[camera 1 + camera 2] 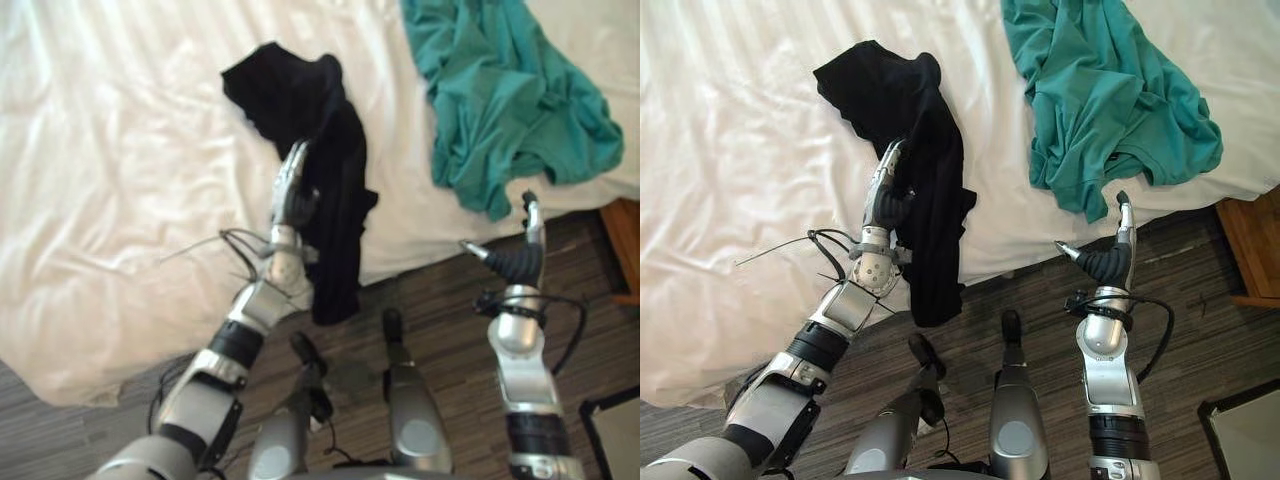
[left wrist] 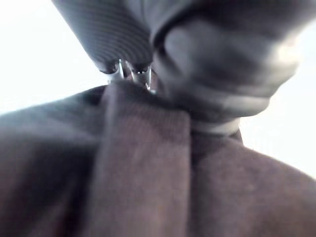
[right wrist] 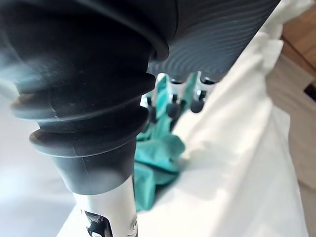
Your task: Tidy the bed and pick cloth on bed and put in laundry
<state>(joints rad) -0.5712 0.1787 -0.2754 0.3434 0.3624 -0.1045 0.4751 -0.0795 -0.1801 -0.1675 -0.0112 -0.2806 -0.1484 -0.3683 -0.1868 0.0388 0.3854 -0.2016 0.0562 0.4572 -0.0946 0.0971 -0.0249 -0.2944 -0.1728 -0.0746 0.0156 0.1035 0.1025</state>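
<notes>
- Left hand [image 1: 883, 208] is lying against the black cloth [image 1: 930, 110] with its fingers straight and curled round nothing. Its thumb side is blending into the dark fabric and is hard to make out.
- In the left wrist view the black cloth is filling the lower part of the picture, with bits of silver showing past it.
- Black cloth is lying on the white bed [image 1: 730, 150] near the edge, with its lower end hanging over the side toward the floor [image 1: 1200, 320].
- Right hand [image 1: 1112, 260] is hovering just off the bed edge, fingers [image 3: 171, 106] pointing forward, thumb sticking out, holding nothing.
- Teal cloth [image 1: 1110, 100] is lying crumpled on the bed just beyond the right hand, apart from it, with its top cut off by the frame.
- Count: two cloths on the bed, one black and one teal.
- A wooden piece [image 1: 1250, 250] is sitting at the far right, cut off.
</notes>
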